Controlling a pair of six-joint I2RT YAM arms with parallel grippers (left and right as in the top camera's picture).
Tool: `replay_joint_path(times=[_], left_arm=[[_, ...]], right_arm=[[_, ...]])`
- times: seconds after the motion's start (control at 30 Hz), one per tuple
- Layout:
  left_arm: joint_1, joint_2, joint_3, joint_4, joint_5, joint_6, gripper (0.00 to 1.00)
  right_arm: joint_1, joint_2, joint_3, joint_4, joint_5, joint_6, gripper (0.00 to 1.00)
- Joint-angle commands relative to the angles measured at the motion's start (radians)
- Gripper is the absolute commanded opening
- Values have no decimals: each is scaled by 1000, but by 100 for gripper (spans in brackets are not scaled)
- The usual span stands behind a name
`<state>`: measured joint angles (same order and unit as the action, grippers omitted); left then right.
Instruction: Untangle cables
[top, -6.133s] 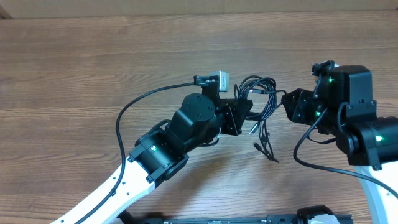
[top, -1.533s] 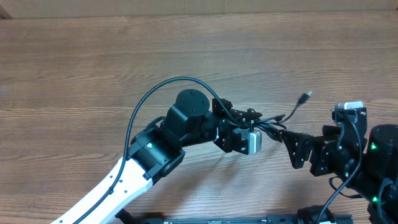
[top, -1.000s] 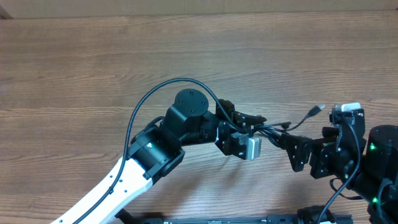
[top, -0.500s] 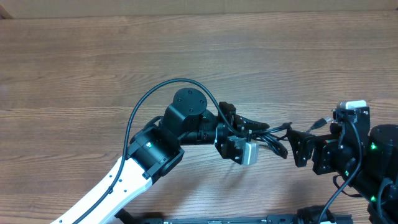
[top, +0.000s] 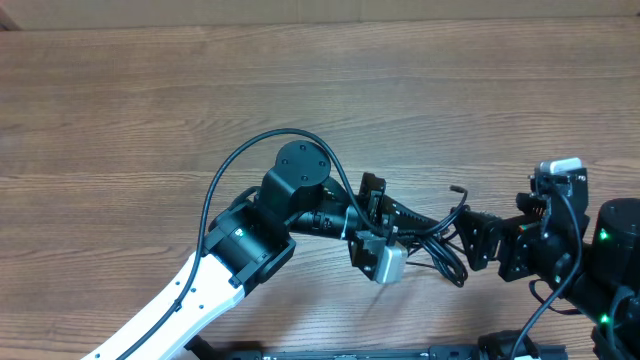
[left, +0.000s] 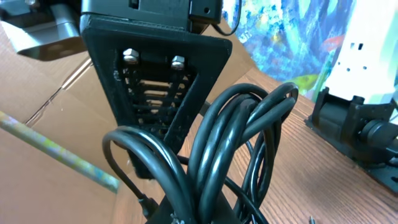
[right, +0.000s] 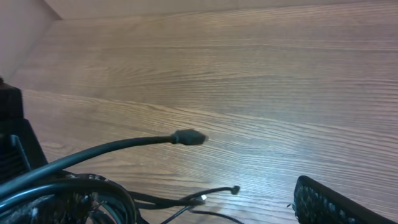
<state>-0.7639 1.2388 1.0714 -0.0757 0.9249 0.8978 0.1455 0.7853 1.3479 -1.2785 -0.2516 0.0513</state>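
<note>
The cables (top: 440, 245) are a tangle of thin black cords hanging between the two arms, above the wooden table (top: 150, 120). My left gripper (top: 398, 222) is shut on the bundle. In the left wrist view the looped cables (left: 236, 143) rise out of the left gripper (left: 205, 214). My right gripper (top: 474, 240) is open and right against the tangle's right side. In the right wrist view the right gripper (right: 171, 180) stands wide, with a black plug end (right: 188, 137) sticking out, the bundle (right: 62, 186) at lower left and a silver-tipped end (right: 200, 199) over the table.
One cable end (top: 455, 189) pokes up from the tangle toward the far side. The left arm's thick black wire (top: 240, 160) arcs over the table. A ribbed finger of the right gripper (left: 155, 93) fills the left wrist view behind the loops.
My left gripper has turned and moved toward the near edge, carrying the bundle with it. The plug end that pointed up to the right has swung down. The right gripper has moved, risen and opened wide.
</note>
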Motion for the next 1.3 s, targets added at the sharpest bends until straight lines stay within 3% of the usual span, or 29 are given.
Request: replay_joint_path(times=[0.0,0.23,0.5,0.73,1.0,1.27], left_arm=[[-3,-23,12,6,68,14,4],[-3,-23,12,5,121,-8,4],[-3,-23,12,-7,142,-37,4],[-3,-23,12,-14,136,-50,4],[-2,-23,12,-14,-47,-152,4],[-2,-23,12,6,-293,-346,4]], right_arm=[[-3,3,0,18,-62,0,100],[-3,11,0,53,20,8,100],[-3,42,0,56,383,264,100],[-3,74,0,23,408,320,100],[-3,74,1,-72,407,320,100],[-3,74,1,-82,299,308,100]])
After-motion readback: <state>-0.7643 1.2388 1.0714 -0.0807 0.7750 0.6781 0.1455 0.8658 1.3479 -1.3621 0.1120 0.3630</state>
